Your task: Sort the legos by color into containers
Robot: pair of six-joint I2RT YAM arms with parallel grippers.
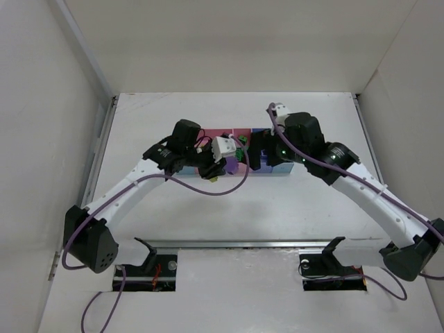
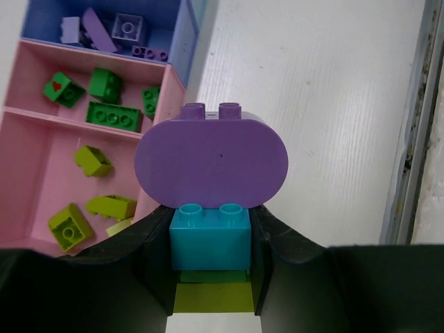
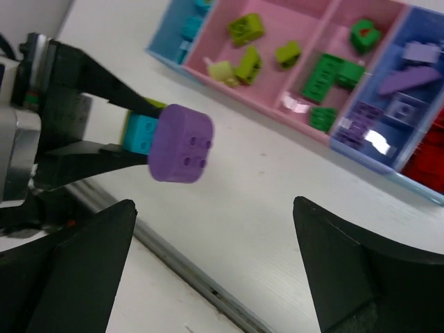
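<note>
— Two grippers, state?
— Left gripper (image 2: 210, 232) clamped on cyan brick (image 2: 208, 246), purple rounded brick (image 2: 211, 164) stuck to it, above table (image 2: 319, 104) near containers (image 2: 21, 159); right gripper (image 3: 215, 257) jaws wide apart, empty

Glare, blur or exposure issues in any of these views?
Right wrist: white glare on the purple-blue bin floor, frame slightly soft, right end effector dark and blurred. Left wrist: purple rounded brick and cyan brick sharp, left end effector underexposed. Top external: even light, arms hide most of the bin row.
</note>
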